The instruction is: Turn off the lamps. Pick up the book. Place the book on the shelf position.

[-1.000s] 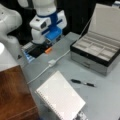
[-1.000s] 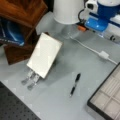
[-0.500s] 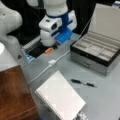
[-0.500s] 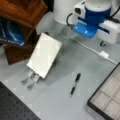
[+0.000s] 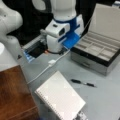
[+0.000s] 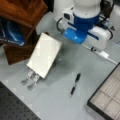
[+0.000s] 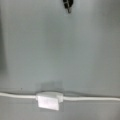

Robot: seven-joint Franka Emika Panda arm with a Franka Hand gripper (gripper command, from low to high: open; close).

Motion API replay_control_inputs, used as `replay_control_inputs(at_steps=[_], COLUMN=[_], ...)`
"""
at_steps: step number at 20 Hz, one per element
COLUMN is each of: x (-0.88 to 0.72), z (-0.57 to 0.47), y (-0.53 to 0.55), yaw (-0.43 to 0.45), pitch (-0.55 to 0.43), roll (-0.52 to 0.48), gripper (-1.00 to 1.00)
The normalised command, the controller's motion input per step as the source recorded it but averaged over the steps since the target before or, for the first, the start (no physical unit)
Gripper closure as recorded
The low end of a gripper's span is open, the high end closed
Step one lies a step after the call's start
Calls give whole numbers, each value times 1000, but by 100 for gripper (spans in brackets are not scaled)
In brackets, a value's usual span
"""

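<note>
Right, status from my claw's side.
Step in hand: lamps, by my judgement. The book and shelf part is not started.
Claw: gripper (image 5: 55,47) hangs well above the grey table (image 5: 105,100), behind the inline switch (image 7: 48,100).
Claw state: cannot tell. The fingers cannot be made out under the white hand housing in either front view and do not show in the wrist view.
Holding: nothing that I can see.
Switch: small white rectangular plastic box on a thin white cable (image 7: 87,99). It lies flat on the table at the lower edge of the wrist view.
Step calls for: a square, centred press on that small box. It is light and on a loose cord, so I judge it could slide on the smooth tabletop.
Lamps: a white lampshade is partly in view, but on or off is unknown.
Book: the book (image 5: 60,98) rests propped up on a support, untouched and well apart from my claw. It has a white matte cover and a wire coil along one long edge.
Shelf: the shelf position (image 5: 13,95) is a glossy reddish-brown wooden block just beside the book, with nothing on the part of its top that shows.
Other: a slim black pen (image 5: 82,83) lies near the book. An open grey case (image 5: 97,50) with compartments stands at a front view's right.
</note>
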Motion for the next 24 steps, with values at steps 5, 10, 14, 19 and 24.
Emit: replay_control_inputs(at_steps=[5, 10, 14, 19, 24], x=[467, 485, 430, 420, 431], z=[122, 135, 134, 132, 27], y=[-167, -126, -121, -61, 17], yaw=[160, 160, 162, 94, 19], pitch=[250, 295, 357, 393, 332], roll=[-164, -225, -356, -472, -489], gripper=[-100, -100, -100, -100, -100])
